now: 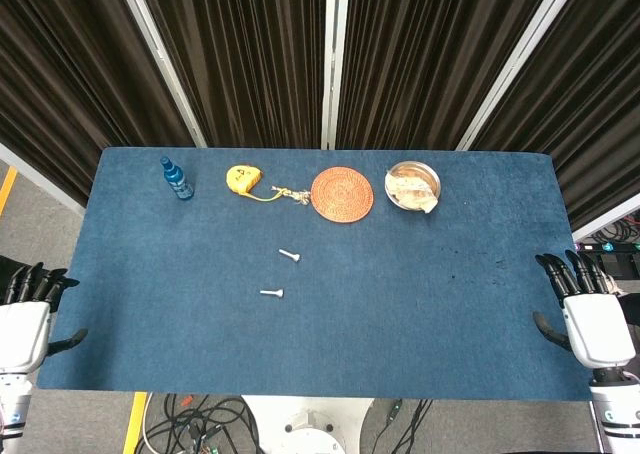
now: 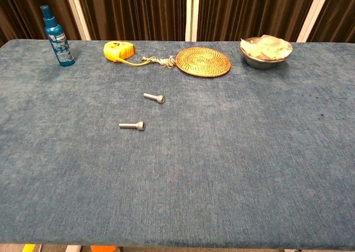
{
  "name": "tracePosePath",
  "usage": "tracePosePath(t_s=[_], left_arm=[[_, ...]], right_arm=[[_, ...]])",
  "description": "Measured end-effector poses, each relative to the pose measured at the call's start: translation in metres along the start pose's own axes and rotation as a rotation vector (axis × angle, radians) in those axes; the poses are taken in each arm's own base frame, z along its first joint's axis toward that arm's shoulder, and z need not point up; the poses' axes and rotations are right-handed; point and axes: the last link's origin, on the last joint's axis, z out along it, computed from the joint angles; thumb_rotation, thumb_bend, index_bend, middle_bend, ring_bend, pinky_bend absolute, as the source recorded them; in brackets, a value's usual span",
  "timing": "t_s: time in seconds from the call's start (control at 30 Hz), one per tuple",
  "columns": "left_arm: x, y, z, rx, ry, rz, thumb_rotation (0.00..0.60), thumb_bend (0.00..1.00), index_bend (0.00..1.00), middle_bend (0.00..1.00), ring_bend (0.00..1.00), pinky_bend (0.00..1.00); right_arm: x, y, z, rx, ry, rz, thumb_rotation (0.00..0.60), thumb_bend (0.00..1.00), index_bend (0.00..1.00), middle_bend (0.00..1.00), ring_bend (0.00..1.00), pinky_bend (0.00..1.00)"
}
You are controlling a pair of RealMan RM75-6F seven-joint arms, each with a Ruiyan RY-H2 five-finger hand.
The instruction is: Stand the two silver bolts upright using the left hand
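Two silver bolts lie on their sides on the blue table. The farther bolt (image 1: 290, 255) (image 2: 155, 98) has its head to the right. The nearer bolt (image 1: 271, 293) (image 2: 132, 126) also lies flat, head to the right. My left hand (image 1: 24, 324) hangs off the table's left edge, fingers apart, holding nothing, far from both bolts. My right hand (image 1: 590, 319) sits beyond the right edge, fingers spread and empty. Neither hand shows in the chest view.
Along the back stand a blue spray bottle (image 1: 177, 178) (image 2: 57, 36), a yellow tape measure (image 1: 241, 180) (image 2: 118, 50) with a cord, a round woven coaster (image 1: 342, 193) (image 2: 203, 61) and a metal bowl (image 1: 412, 186) (image 2: 265, 50) with crumpled paper.
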Motion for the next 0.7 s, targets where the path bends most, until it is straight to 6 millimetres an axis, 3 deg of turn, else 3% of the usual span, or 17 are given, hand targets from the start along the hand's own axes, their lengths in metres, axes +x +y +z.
tracePosePath(t_s=[0.17,0.37,0.57,0.7], left_arm=[[0.004,0.012,0.015,-0.077,-0.003,0.005,0.600,0.08,0.28,0.16,0.01,0.00],[0.008,0.042,0.053,-0.228,-0.038,0.000,0.600,0.10,0.29,0.17,0.01,0.00],[0.009,0.097,0.103,-0.423,-0.096,0.007,0.600,0.18,0.32,0.21,0.08,0.11],[0.003,0.147,0.137,-0.554,-0.132,0.031,0.600,0.22,0.37,0.25,0.11,0.12]], right_arm=[[0.002,-0.002,-0.001,0.013,0.004,-0.006,0.600,0.19,0.09,0.14,0.00,0.01],[0.005,-0.006,0.000,0.041,0.006,-0.014,0.600,0.19,0.09,0.14,0.00,0.01],[0.007,-0.008,-0.002,0.044,0.012,-0.022,0.600,0.19,0.09,0.14,0.00,0.01],[0.008,-0.007,-0.004,0.035,0.016,-0.027,0.600,0.19,0.09,0.14,0.00,0.01]])
